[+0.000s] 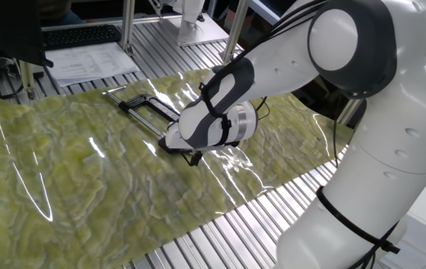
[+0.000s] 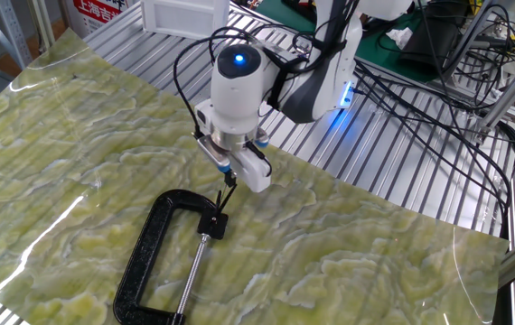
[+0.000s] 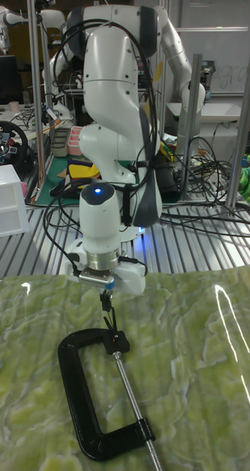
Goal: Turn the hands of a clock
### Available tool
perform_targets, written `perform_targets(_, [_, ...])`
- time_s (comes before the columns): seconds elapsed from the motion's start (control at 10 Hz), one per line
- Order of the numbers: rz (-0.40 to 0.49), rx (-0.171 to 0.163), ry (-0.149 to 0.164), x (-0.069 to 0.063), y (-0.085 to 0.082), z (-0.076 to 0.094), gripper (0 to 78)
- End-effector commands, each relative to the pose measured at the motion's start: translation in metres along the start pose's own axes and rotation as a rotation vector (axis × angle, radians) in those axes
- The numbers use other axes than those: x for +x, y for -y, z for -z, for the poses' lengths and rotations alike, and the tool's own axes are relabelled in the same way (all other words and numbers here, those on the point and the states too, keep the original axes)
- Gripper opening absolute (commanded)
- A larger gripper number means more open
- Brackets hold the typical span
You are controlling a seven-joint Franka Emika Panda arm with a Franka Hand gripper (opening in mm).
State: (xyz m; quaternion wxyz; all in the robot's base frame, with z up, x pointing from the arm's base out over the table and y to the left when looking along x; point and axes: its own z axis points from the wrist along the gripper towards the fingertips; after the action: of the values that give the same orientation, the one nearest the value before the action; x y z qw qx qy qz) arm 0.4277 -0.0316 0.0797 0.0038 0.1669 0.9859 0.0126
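Observation:
There is a black C-clamp lying flat on the green mat, with a silver rod and a small dark rounded end piece. No dial shows. My gripper points down right over that end piece. Its thin black fingers form a narrow V, meeting near the tips, slightly tilted. I cannot tell whether the tips touch the end piece. In one fixed view my wrist hides that end of the clamp.
The green marbled mat covers a slatted aluminium table. Papers and a keyboard lie at the back. Cables trail behind the arm's base. A white drawer box stands at the left.

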Motion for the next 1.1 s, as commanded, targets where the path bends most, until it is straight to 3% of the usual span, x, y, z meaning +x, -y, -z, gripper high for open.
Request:
perform_targets(0.1, [-0.037,-0.005,0.004,0.006,-0.015,-0.001,0.0])
perform_targets(1.1, [-0.120,-0.015,0.025,0.022,-0.046,-0.006,0.0])
